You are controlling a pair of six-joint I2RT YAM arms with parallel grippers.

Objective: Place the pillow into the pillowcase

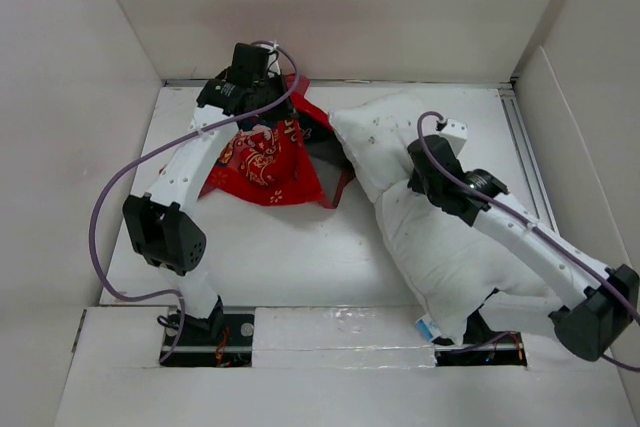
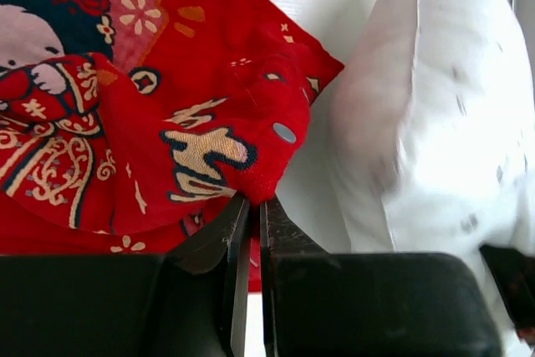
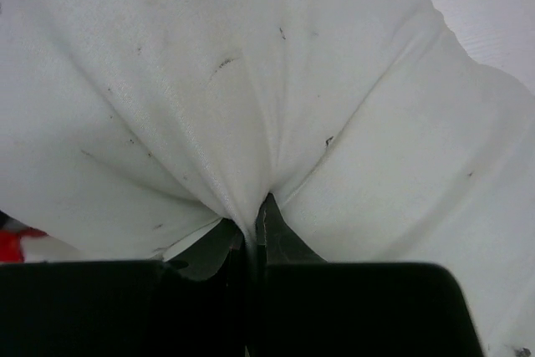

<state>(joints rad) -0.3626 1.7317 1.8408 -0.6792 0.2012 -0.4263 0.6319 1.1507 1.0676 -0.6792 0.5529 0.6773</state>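
Note:
The red pillowcase (image 1: 265, 162) with cartoon figures and gold characters lies bunched at the back left of the table. My left gripper (image 2: 253, 202) is shut on a fold of the pillowcase (image 2: 209, 123) and lifts its edge. The white pillow (image 1: 430, 227) lies diagonally at the right, its far corner next to the pillowcase's dark opening (image 1: 325, 147). My right gripper (image 3: 255, 223) is shut on a pinch of the pillow's fabric (image 3: 251, 106). The pillow also shows at the right in the left wrist view (image 2: 435, 106).
White walls (image 1: 330, 7) enclose the table at the back and both sides. A metal rail (image 1: 525, 147) runs along the right edge. Purple cables loop from both arms. Bare table surface (image 1: 290, 257) lies in front of the pillowcase.

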